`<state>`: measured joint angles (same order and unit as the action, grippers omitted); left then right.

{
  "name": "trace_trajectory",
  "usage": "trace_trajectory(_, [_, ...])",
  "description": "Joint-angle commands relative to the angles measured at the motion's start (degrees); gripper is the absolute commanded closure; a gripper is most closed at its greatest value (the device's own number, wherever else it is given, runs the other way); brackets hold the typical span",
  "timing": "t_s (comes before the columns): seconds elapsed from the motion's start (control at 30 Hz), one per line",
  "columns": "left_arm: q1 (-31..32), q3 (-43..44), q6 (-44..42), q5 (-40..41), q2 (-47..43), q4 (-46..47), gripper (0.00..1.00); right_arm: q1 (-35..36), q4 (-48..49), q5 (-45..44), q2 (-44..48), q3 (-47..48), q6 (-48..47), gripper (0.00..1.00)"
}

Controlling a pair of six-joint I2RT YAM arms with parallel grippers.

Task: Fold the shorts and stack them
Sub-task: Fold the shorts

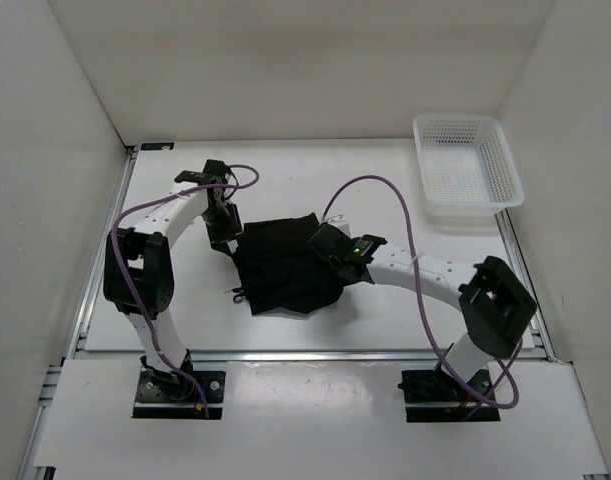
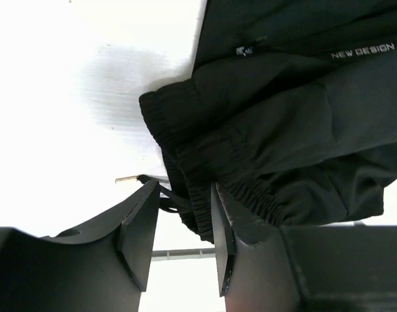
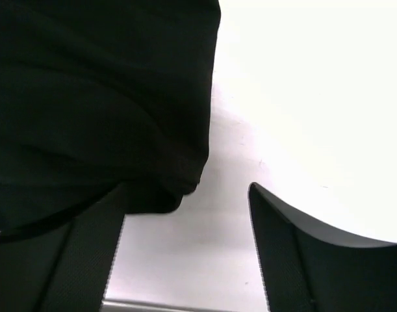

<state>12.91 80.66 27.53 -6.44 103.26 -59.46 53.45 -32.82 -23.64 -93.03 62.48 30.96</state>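
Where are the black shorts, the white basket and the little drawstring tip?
shorts (image 1: pixel 285 270): top view, middle of the black fabric.
white basket (image 1: pixel 468 165): top view, its mesh floor.
drawstring tip (image 2: pixel 127 179): left wrist view, the pale end of the cord.

Count: one pair of black shorts (image 1: pixel 283 268); one white mesh basket (image 1: pixel 468 165); two grippers, left gripper (image 1: pixel 223 238) and right gripper (image 1: pixel 325 247).

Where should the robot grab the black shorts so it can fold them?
Probably the bunched elastic waistband, from the left. It is the thickest ridge of the shorts and sticks out at their left edge, right at the left gripper, whose open jaws are still above it. The right gripper, also open, could take the thin right edge.
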Motion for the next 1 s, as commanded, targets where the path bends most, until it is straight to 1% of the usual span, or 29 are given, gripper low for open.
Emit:
trace_trajectory(0.0, [-0.25, 3.78, -1.16, -0.51, 0.88, 1.54, 0.51, 0.69, 1.09, 0.25, 6.89, 0.19, -2.57, 0.18])
trace_trajectory(0.1, [-0.25, 6.34, -1.16, 0.2, 4.04, 1.54, 0.59, 0.69, 1.09, 3.59, 10.41, 1.85, -2.57, 0.18])
trace_trajectory(0.17, [-0.25, 8.71, -1.69, 0.2, 5.54, 1.01, 0.65, 0.69, 2.75, 6.31, 10.94, 3.43, -1.96, 0.26])
trace_trajectory(0.2, [-0.25, 9.33, -1.69, 0.81, 6.15, 1.01, 0.66, 0.69, 3.54, 10.07, 10.94, 4.05, -1.96, 0.28])
trace_trajectory(0.23, [-0.25, 9.86, -1.69, 0.81, 6.94, 1.01, 0.66, 0.69, 4.68, 11.67, 10.94, 4.84, -1.43, 0.28])
trace_trajectory(0.3, [-0.25, 10.48, -1.69, -0.76, 7.56, 1.01, 0.65, 1.22, 5.39, 14.48, 8.14, 8.08, -0.91, 0.24])
trace_trajectory(0.33, [-0.25, 11.09, -1.69, -0.77, 7.57, 1.01, 0.67, 1.83, 5.4, 15.45, 6.04, 9.32, -0.21, 0.2])
trace_trajectory(0.4, [-0.25, 11.7, -2.74, -0.77, 9.23, 1.01, 0.83, 1.83, 6.01, 18.18, 3.92, 11.6, 1.02, 0.18])
trace_trajectory(0.43, [-0.25, 12.67, -2.74, -0.77, 9.76, -0.12, 0.9, 2.53, 6.01, 19.06, 1.91, 13.53, 1.03, 0.13])
trace_trajectory(0.5, [-0.25, 13.37, -3.27, -0.77, 10.81, -0.13, 0.9, 3.23, 6.71, 21.51, -0.73, 15.91, 1.73, 0.13])
trace_trajectory(0.6, [-0.87, 13.38, -3.27, -0.77, 10.82, -0.66, 0.9, 4.29, 7.24, 22.58, -9.24, 21.71, 2.26, 0.13])
trace_trajectory(0.63, [-0.87, 13.38, -3.27, -0.77, 10.82, -0.66, 0.9, 4.29, 7.24, 22.58, -10.75, 23.03, 2.26, 0.13])
trace_trajectory(0.77, [-0.87, 13.38, -3.27, -0.77, 10.29, -0.66, 0.9, 4.29, 7.24, 22.58, -16.99, 28.22, 3.49, 0.18])
trace_trajectory(0.83, [-1.39, 13.38, -2.74, -0.77, 10.29, -0.66, 0.9, 4.82, 5.84, 20.31, -19.89, 30.76, 4.2, 0.26])
trace_trajectory(0.87, [-1.39, 13.38, -2.74, -0.77, 10.29, -0.66, 0.9, 4.82, 5.05, 19.08, -20.78, 31.56, 4.8, 0.32])
trace_trajectory(0.9, [-1.39, 13.38, -2.74, -0.77, 10.29, -0.66, 0.9, 4.82, 3.65, 18.28, -22.44, 32.17, 4.81, 0.47])
trace_trajectory(0.97, [-2.7, 13.38, -2.74, -1.47, 10.29, -0.66, 0.9, 5.35, 3.11, 17.75, -23.07, 32.71, 5.33, 0.66])
